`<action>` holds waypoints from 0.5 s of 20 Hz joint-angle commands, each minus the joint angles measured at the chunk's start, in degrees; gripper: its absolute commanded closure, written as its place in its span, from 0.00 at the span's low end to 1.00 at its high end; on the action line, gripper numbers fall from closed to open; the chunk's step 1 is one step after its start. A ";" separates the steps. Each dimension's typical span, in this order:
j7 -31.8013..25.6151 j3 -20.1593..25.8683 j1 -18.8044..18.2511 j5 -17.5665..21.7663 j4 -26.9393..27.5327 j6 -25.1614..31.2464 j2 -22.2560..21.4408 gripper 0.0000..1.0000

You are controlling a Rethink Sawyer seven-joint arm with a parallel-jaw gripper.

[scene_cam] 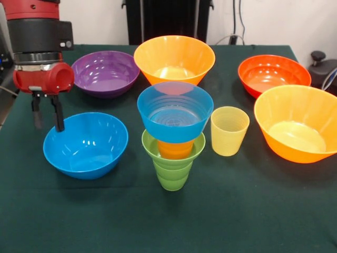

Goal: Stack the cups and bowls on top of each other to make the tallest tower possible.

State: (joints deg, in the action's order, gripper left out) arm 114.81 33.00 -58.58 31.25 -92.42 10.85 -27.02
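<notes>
Claw (46, 112), fingers parted and empty, hung over the far rim of the medium blue bowl (85, 145), tower (174, 134) toward desk centre.

A single front view, taken from across the bench (274, 221) and raised somewhat, so that the camera looks down at a slant into the open mouths of the bowls. It faces the far wall (274, 21), which fills the top strip of the frame. The camera stands fairly near: the green cloth runs off the bottom and the left side, and the big orange bowl (297, 129) at the right is cut by the frame's edge. The stacked column (172, 134) stands near the centre. The arm (37, 47) enters from the upper left corner, its claw (46, 113) hanging into the frame. No second view accompanies it.
</notes>
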 commanded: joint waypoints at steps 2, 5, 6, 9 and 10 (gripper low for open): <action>-0.39 -0.88 0.12 0.34 -2.47 4.26 -0.21 0.00; -0.24 -1.55 0.52 1.45 -1.29 2.50 2.15 0.00; -0.19 -1.89 0.82 1.93 -0.38 1.72 3.48 0.00; 0.43 -2.89 1.49 2.51 0.47 0.53 4.80 0.00; 0.42 -3.06 1.50 2.64 0.52 0.40 5.17 0.00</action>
State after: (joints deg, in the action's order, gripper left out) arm 114.81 32.69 -59.06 31.33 -92.42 10.85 -26.47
